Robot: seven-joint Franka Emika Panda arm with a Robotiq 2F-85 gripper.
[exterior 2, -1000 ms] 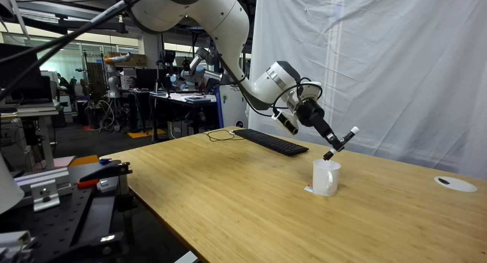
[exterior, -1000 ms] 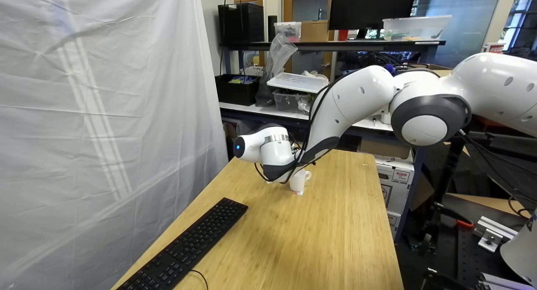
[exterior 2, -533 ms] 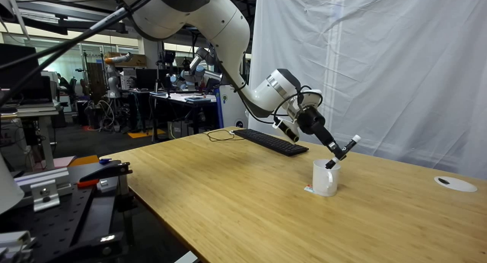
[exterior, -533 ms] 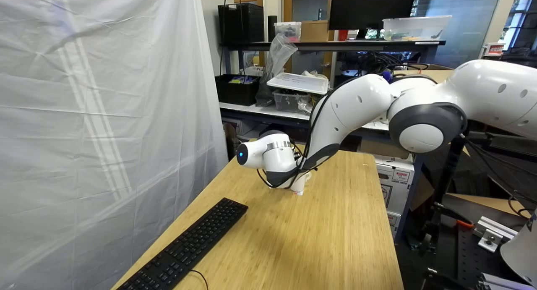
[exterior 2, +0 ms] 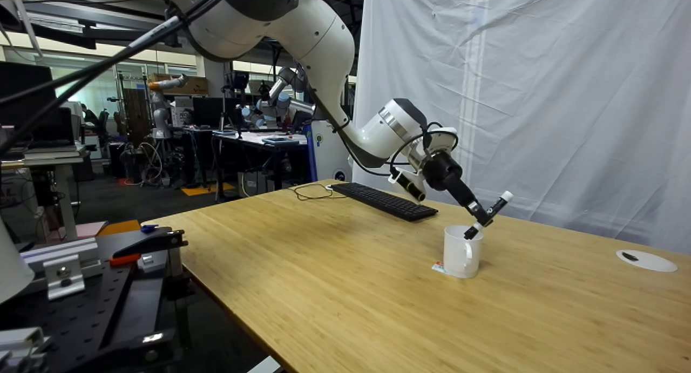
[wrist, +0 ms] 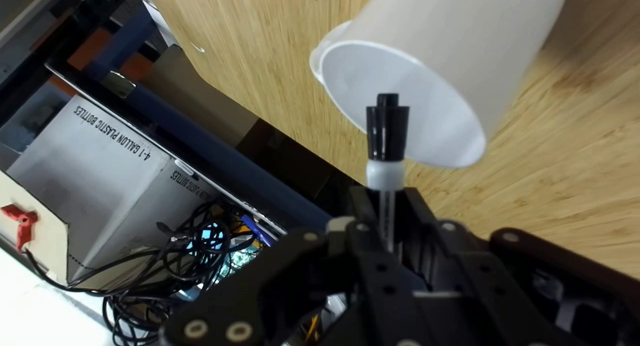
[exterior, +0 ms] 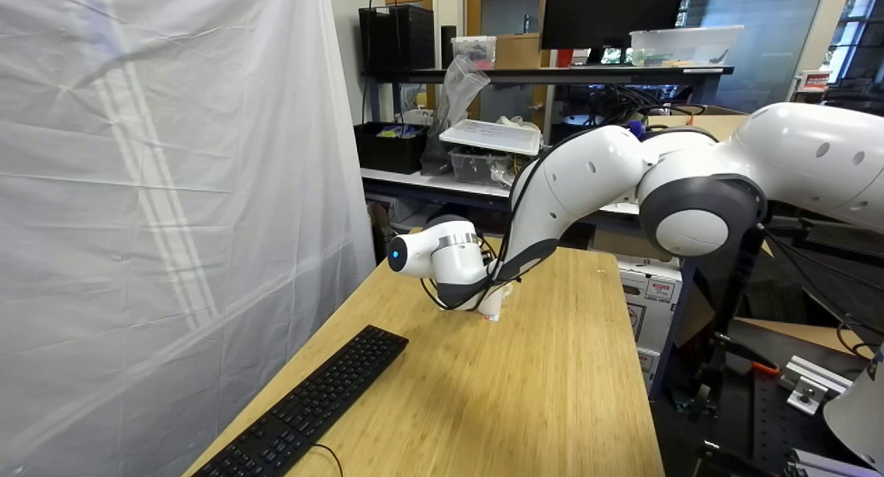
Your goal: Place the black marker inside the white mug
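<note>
Grained table [exterior 2: 324, 286] bears cylindrical mug [exterior 2: 456, 256], hand [exterior 2: 482, 216] gripping slim marker [wrist: 386, 173] near rim.

- We are in a robotics lab.
- Beyond our bench [exterior 2: 334, 265] we see other robot arms [exterior 2: 160, 118].
- We see shelves [exterior: 525, 76] holding bins [exterior: 390, 150] and a monitor [exterior: 611, 11].
- Our wrist view shows boxes [wrist: 92, 165] and tangled cables [wrist: 197, 246].

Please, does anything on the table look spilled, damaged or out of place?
Nothing looks spilled or damaged. Only a small red-and-white scrap lies at the base of the white mug, perhaps partly underneath, like stray litter.
</note>
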